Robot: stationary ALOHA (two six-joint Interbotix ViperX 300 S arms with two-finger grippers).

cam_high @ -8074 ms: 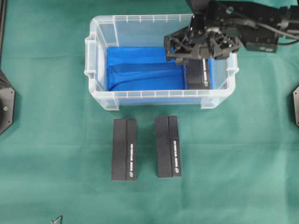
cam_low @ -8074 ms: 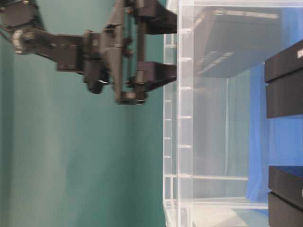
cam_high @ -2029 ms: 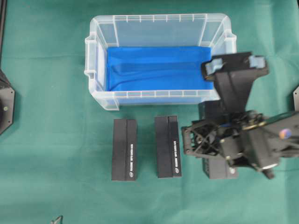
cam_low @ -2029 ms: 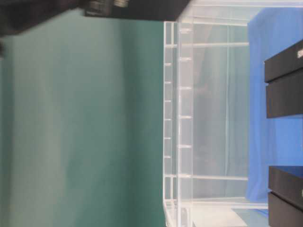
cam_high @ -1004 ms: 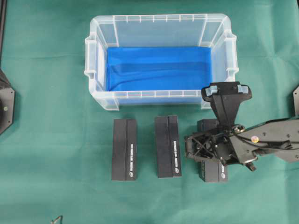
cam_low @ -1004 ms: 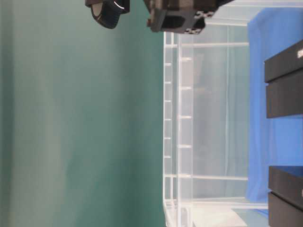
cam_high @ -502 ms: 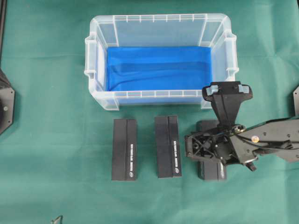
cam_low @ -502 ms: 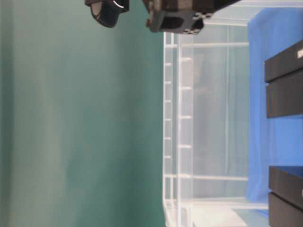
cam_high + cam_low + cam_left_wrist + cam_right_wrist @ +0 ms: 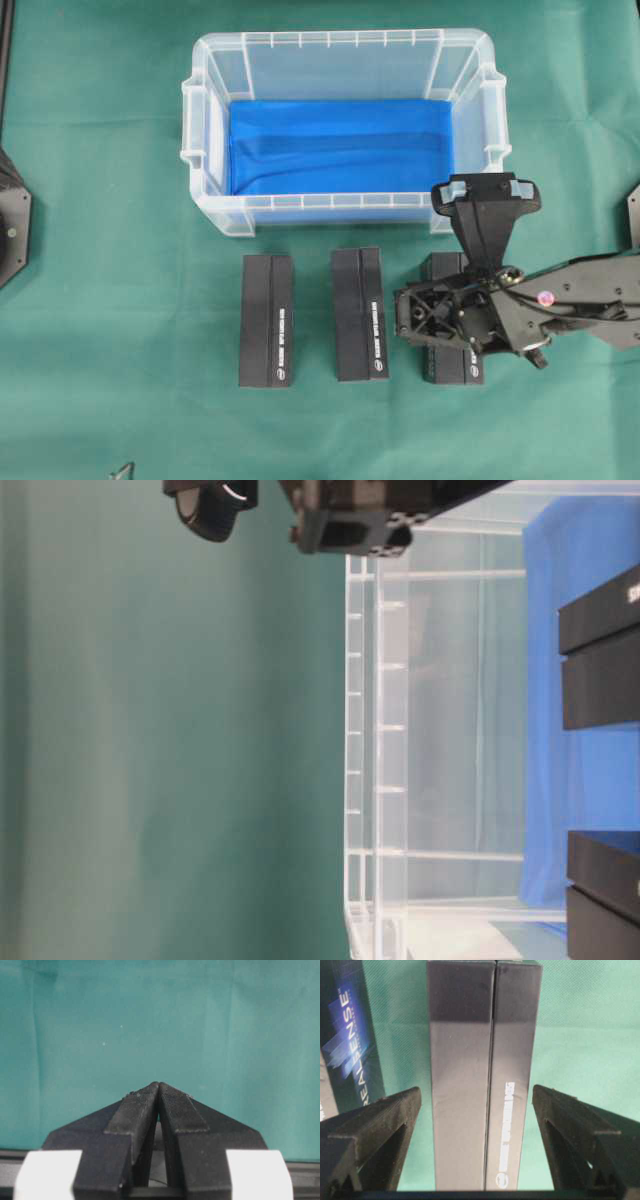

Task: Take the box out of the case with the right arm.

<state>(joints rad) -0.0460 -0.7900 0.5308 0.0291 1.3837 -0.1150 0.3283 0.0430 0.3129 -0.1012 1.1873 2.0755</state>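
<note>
The case (image 9: 340,45), a clear tub with a blue bottom, stands at the back with no box inside. The black box (image 9: 450,370) lies flat on the green cloth in front of the case's right corner. My right gripper (image 9: 445,318) hangs directly over it, open. In the right wrist view the box (image 9: 482,1060) runs lengthwise between the fingertips (image 9: 410,1100), with cloth showing on both sides. The right gripper (image 9: 345,525) shows at the top edge of the table-level view, beside the case (image 9: 390,730). My left gripper (image 9: 158,1085) is shut, empty, above bare cloth.
Two more black boxes (image 9: 267,320) (image 9: 360,314) lie parallel on the cloth, left of the released one; the nearer one (image 9: 350,1035) appears at the left in the right wrist view. Black mounts sit at the left edge (image 9: 12,230) and the right edge (image 9: 633,230).
The right gripper's jaws have spread apart and let go of the box, which now rests on the cloth. The gripper is still right over it. The left gripper is unchanged.
</note>
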